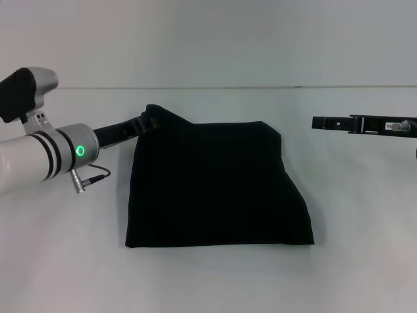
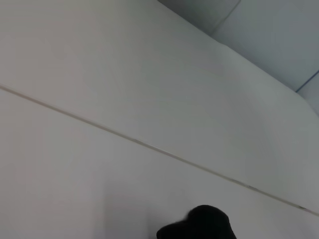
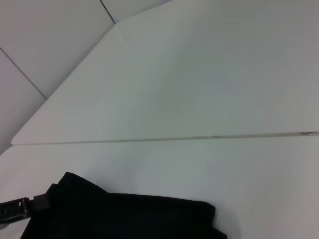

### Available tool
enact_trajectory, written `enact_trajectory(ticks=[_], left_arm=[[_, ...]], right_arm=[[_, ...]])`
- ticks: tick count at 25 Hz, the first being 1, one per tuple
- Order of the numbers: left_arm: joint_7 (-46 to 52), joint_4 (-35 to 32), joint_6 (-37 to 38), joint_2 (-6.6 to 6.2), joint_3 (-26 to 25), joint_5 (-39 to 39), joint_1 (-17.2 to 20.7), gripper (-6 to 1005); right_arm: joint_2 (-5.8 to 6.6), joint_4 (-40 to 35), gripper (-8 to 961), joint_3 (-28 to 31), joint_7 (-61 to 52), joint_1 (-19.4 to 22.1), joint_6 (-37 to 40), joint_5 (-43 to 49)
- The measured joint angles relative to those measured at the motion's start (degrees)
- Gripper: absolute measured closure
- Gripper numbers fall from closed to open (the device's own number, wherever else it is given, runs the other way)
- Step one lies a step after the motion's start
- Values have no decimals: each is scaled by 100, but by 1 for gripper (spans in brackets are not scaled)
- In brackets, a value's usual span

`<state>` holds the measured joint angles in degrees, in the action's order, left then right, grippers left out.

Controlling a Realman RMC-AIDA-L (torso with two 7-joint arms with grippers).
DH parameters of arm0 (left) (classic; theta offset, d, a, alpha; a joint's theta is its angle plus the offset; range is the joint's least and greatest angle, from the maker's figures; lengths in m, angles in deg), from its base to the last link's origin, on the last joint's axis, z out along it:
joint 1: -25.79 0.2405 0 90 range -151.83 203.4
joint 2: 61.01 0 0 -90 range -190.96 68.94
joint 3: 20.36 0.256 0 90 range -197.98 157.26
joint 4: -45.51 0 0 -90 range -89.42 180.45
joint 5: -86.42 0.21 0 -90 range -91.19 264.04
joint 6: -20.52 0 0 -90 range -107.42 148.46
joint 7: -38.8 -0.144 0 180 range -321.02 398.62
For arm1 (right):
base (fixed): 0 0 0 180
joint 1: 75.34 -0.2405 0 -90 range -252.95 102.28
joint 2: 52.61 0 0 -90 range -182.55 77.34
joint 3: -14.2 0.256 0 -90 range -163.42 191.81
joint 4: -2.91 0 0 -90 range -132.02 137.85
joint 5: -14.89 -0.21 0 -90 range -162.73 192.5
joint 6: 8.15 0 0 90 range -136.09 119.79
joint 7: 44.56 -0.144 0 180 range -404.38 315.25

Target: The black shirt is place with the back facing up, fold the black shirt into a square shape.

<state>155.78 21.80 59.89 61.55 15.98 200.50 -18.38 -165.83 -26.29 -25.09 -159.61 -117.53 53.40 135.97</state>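
Tabletop point(image 1: 215, 280), plain white with a thin seam running across its far part, carries the large plain black soft-fabric short-sleeved shirt point(image 1: 218, 186), which lies folded at the middle of the surface as a compact block: near edge straight, left edge almost upright, right edge slanting outward toward the near right corner. No lettering shows on the face that is up.

At left, my left arm, white with black bands and a lit green ring, reaches in from the edge of the head view. My left tool point(image 1: 148, 122) is at the shirt's far left corner, where the cloth rises into a small peak against the tip. Black tool against black fabric: its fingers are slightly parted, but I cannot tell whether they have hold of the corner. My left wrist view shows only bare white surface, the seam, and a dark rounded lump of cloth at the frame's edge.

At right, my right tool point(image 1: 316, 122) hangs level, well apart from the shirt's far right corner, pointing toward it. Its fingers lie in one thin dark line; I cannot tell their gap. Nothing is seen in it. My right wrist view takes in the shirt's far edge.
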Motion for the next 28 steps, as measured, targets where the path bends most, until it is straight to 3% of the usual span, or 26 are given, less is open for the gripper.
enact_trajectory(ticks=[7, 10, 26, 28], left_arm=[[3, 28, -60, 18, 30, 10, 2, 556], [-5, 120, -149, 27, 37, 17, -37, 380], [-92, 140, -107, 31, 103, 89, -41, 414], [-99, 136, -105, 31, 103, 92, -40, 483]], right_arm=[[9, 20, 25, 0, 0, 0, -15, 3], [11, 15, 25, 0, 0, 0, 6, 3], [15, 5, 25, 0, 0, 28, 24, 3], [13, 4, 26, 0, 0, 33, 24, 3]])
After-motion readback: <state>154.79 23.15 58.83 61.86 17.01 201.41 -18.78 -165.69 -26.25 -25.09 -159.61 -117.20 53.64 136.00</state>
